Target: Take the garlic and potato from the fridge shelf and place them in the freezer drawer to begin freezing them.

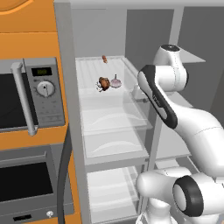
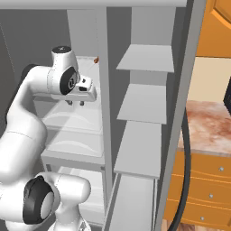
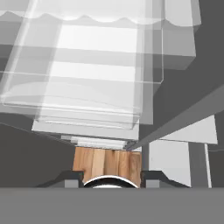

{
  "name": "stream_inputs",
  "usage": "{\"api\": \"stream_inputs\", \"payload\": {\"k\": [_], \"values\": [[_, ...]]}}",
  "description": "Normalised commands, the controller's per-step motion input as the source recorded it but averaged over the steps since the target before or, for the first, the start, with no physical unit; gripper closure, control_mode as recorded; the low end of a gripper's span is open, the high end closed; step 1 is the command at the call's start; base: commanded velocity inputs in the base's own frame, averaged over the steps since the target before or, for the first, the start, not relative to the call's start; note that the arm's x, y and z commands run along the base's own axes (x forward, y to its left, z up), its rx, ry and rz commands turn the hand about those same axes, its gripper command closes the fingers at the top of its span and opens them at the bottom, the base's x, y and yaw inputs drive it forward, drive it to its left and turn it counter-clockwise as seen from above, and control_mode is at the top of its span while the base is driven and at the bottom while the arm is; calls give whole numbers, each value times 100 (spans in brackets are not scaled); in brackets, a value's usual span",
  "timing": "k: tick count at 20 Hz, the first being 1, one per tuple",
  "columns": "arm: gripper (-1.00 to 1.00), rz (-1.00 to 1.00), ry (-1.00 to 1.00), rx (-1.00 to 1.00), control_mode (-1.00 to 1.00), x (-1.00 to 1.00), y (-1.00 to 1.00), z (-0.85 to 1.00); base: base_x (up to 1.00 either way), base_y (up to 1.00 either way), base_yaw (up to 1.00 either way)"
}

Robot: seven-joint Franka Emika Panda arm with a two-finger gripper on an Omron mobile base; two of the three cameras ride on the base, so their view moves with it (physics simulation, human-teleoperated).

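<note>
Garlic [image 1: 116, 82] and potato [image 1: 103, 83] lay touching side by side at the front edge of the ribbed fridge shelf [image 1: 89, 70], toward its right rim; both untouched. The claw [image 2: 75, 103] hung at the shelf's front right corner, above the clear bins, fingers pointing down, holding nothing; its opening could not be judged. Both looked light, firm and round, likely to roll, the garlic's skin slippery; best pinched across the middle.
</note>
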Motion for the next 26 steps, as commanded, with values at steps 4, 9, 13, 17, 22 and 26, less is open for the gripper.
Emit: {"api": "stream_inputs", "payload": {"k": [4,9,13,17,22,26], "values": [[-100,0,-17,-3,-100,-14,4,0,0,0,0],[-100,0,-16,2,-100,17,24,24,0,0,0],[-100,0,-13,8,-100,26,27,33,0,0,0],[-100,0,-7,6,-100,13,23,38,0,0,0],[-100,0,0,1,-100,32,25,2,0,0,0],[-100,0,0,1,-100,52,26,0,0,0,0]]}}
